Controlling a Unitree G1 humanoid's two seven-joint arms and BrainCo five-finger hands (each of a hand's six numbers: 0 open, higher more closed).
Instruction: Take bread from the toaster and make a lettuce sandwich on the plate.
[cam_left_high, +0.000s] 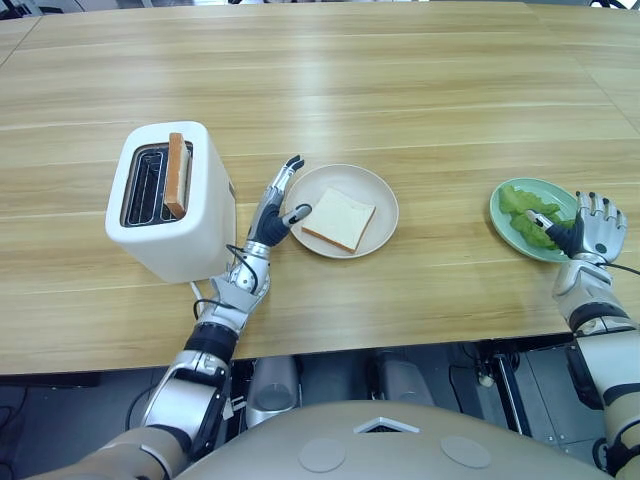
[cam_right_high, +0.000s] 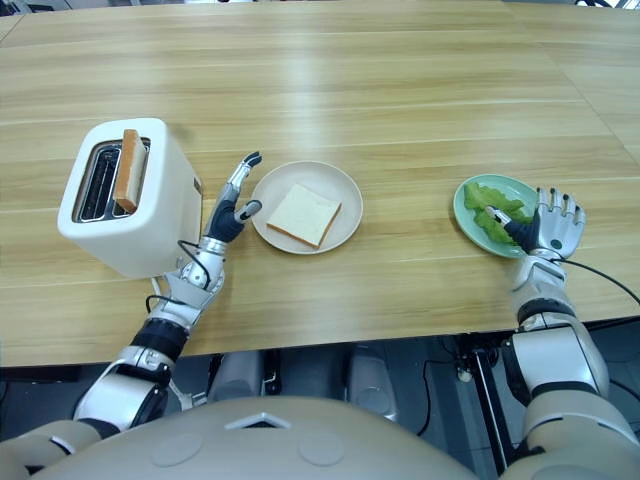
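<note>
A white toaster (cam_left_high: 185, 215) stands at the left with one slice of bread (cam_left_high: 177, 173) upright in its right slot. On the beige plate (cam_left_high: 375, 190) in the middle lies a second slice of bread (cam_left_high: 339, 220). My left hand (cam_left_high: 276, 212) is open between the toaster and the plate, its fingers stretched toward the plate's left rim, holding nothing. Lettuce (cam_left_high: 527, 212) lies on a green plate (cam_left_high: 505, 232) at the right. At that plate's near right edge is my right hand (cam_left_high: 592, 228), open, its thumb over the lettuce.
The wooden table (cam_left_high: 400, 90) stretches wide behind the toaster and both plates. Its front edge (cam_left_high: 400, 345) runs just below my forearms. A cable (cam_left_high: 205, 295) leaves the toaster near my left wrist.
</note>
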